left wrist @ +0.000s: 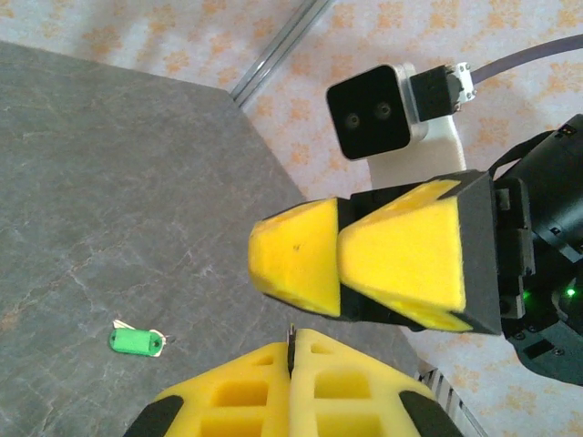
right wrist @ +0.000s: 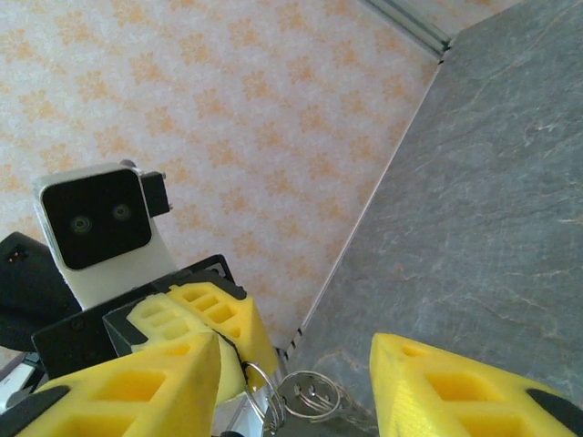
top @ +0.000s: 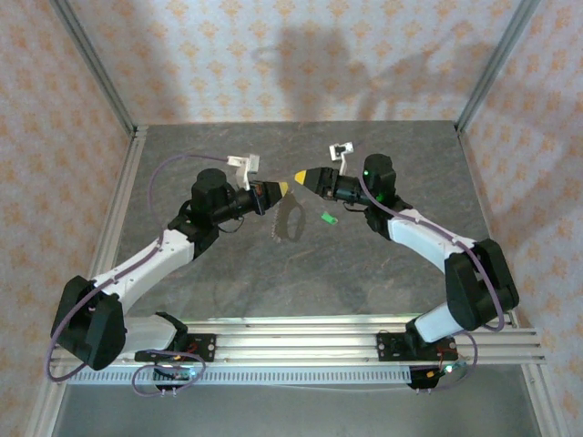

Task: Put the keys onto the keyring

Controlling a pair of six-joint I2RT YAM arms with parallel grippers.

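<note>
Left gripper [top: 283,188] is clamped shut, apparently on the keyring [top: 298,218], with the keys [top: 278,228] dangling beneath it above the table. Right gripper [right wrist: 296,350] stands open just beside; a skewed pinch could tug the thin ring free.

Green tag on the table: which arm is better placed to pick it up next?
Likely right: the right pincer is open and free, the green tag close by; the left pincer is shut on the hanging keyring.
</note>
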